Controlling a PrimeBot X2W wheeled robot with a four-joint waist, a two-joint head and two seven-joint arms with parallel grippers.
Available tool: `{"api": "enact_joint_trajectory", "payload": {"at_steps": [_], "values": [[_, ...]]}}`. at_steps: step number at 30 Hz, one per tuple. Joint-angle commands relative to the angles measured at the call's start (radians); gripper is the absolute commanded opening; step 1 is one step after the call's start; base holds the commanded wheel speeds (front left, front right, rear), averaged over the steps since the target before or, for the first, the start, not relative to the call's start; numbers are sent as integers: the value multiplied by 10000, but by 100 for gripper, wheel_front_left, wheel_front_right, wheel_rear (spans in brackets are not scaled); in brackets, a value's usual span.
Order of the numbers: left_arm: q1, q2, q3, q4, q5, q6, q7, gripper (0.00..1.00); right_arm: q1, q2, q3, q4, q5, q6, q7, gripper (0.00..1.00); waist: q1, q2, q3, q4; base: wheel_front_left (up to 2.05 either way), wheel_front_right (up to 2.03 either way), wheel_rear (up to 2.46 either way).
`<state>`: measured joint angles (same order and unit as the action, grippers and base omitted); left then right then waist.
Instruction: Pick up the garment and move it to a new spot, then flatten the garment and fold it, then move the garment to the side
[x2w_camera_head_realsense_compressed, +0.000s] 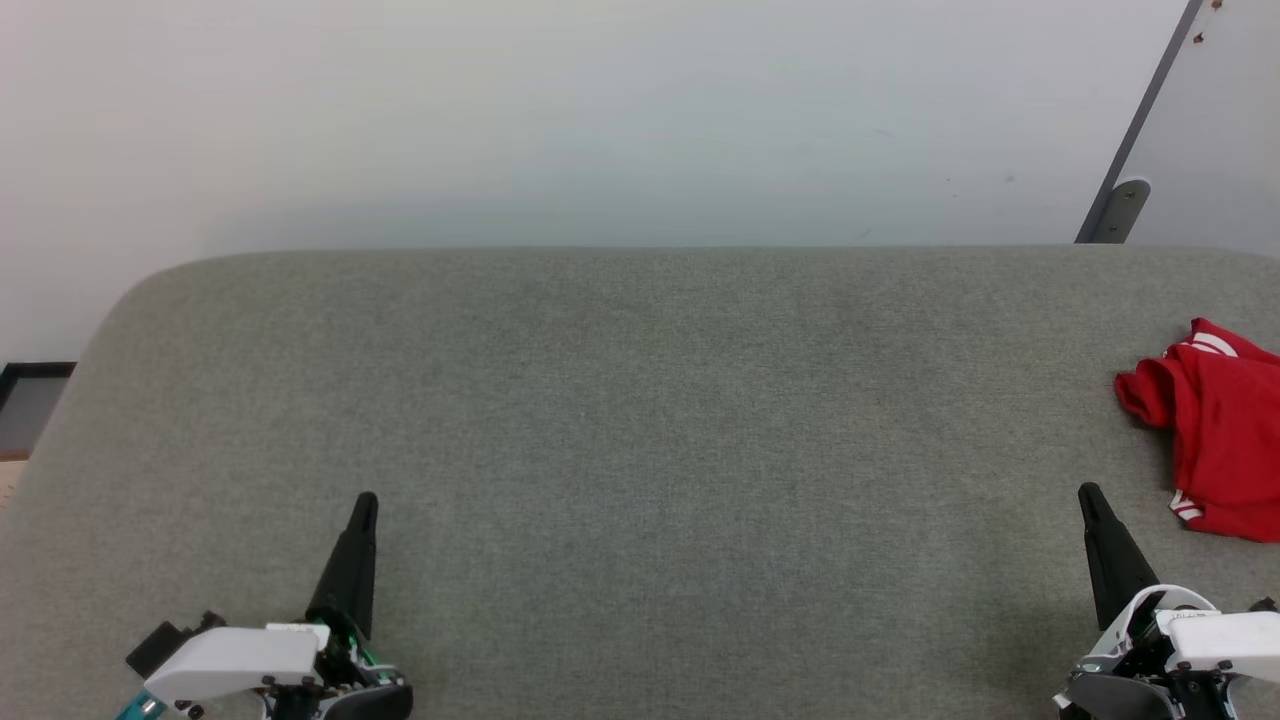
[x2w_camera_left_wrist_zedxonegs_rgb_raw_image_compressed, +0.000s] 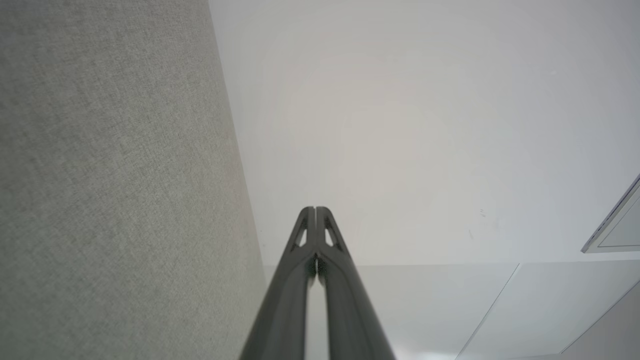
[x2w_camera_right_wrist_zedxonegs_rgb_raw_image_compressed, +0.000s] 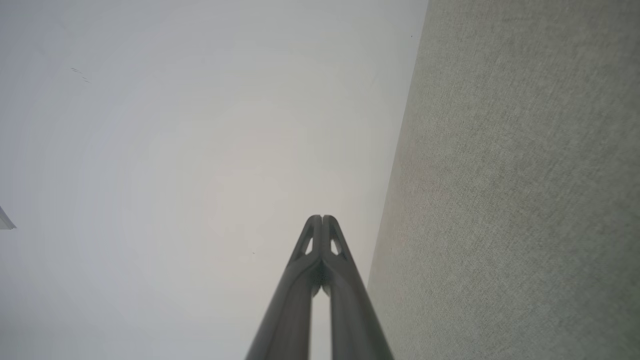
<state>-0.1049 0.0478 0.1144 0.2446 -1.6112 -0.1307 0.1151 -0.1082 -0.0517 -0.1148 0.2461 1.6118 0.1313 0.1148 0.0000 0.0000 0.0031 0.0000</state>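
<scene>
The garment (x2w_camera_head_realsense_compressed: 1215, 440) lies crumpled at the far right of the grey fabric-covered table (x2w_camera_head_realsense_compressed: 640, 400). It is red with white striped trim, and the picture's right edge cuts it off. My right gripper (x2w_camera_head_realsense_compressed: 1088, 492) is shut and empty near the front right, a short way left of and below the garment, not touching it. My left gripper (x2w_camera_head_realsense_compressed: 366, 500) is shut and empty at the front left, far from the garment. In the left wrist view my left gripper (x2w_camera_left_wrist_zedxonegs_rgb_raw_image_compressed: 315, 209) has its fingers pressed together over the table's edge. The right wrist view shows the same for my right gripper (x2w_camera_right_wrist_zedxonegs_rgb_raw_image_compressed: 322, 217).
A white wall rises behind the table's rounded far edge. A grey metal strip with a bracket (x2w_camera_head_realsense_compressed: 1125, 205) leans at the top right. Past the table's left edge is a dark baseboard (x2w_camera_head_realsense_compressed: 30, 385). Bare fabric spreads between the two grippers.
</scene>
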Motion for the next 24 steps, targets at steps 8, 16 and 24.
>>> {"api": "enact_joint_trajectory", "payload": {"at_steps": [8,16,24], "values": [[-82,7,13,9,-30,0,15,0,-24,36,5,-20,24,-10,23,0,0,0,0,0,0,0,0],[-82,7,11,9,-31,0,16,0,-24,36,5,-20,24,-10,23,0,0,0,0,0,0,0,0],[-82,7,12,9,-31,0,15,0,-24,36,6,-20,25,-10,22,0,0,0,0,0,0,0,0]]}}
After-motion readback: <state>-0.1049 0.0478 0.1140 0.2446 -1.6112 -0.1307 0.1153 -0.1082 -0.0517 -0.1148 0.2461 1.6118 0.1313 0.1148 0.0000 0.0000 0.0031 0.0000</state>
